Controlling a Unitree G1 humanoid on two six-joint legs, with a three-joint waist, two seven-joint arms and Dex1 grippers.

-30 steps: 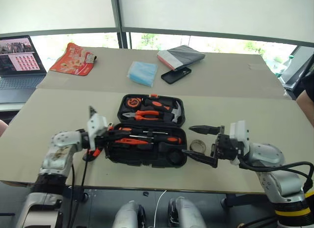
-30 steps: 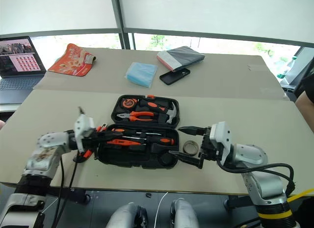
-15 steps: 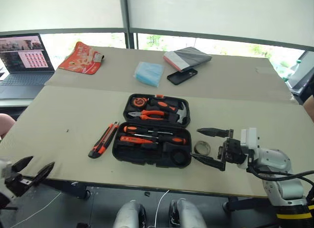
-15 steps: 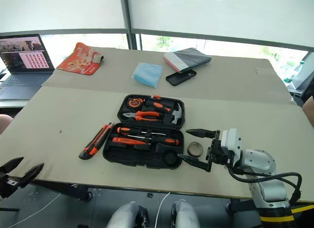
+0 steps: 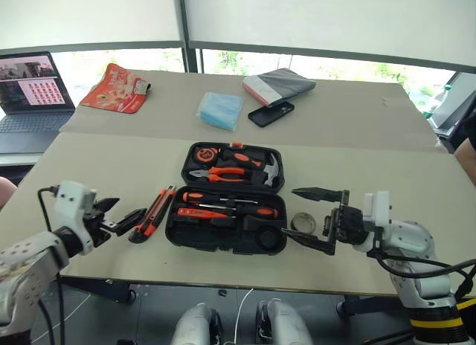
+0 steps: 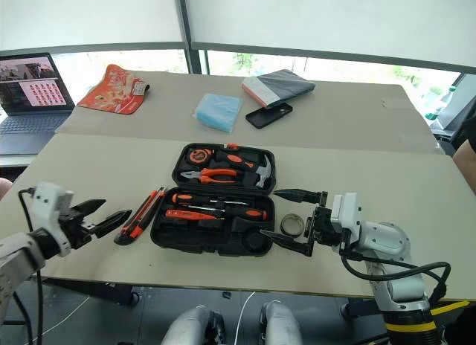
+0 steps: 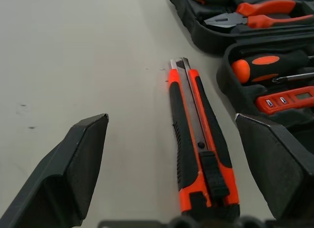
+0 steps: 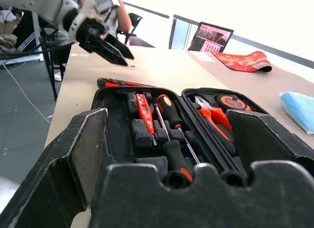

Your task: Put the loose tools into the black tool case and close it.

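The black tool case [image 5: 223, 239] lies open mid-table, with screwdrivers [image 5: 230, 199] seated in its near half. Left of it, a black-and-orange utility knife [image 5: 153, 212] lies loose on the table. My left gripper [image 5: 126, 209] is open just off the knife's near end; in the left wrist view the knife [image 7: 196, 149] lies on the table between the spread fingers [image 7: 73, 169], untouched. A small tape roll [image 5: 303, 224] sits right of the case. My right gripper [image 5: 290, 211] is open at the case's right end, the roll between its two fingers.
The case's far half holds orange pliers [image 5: 219, 173], a hammer [image 5: 269, 169] and a tape measure. Further back lie a blue pack [image 5: 219, 109], a black phone [image 5: 269, 113], a grey pouch [image 5: 277, 84], a red bag [image 5: 117, 86] and a laptop [image 5: 30, 88].
My left gripper left the case's left edge, opened, swung out low past the table's edge, then came back to the knife's near end. The right gripper stayed in place. The camera shifted.
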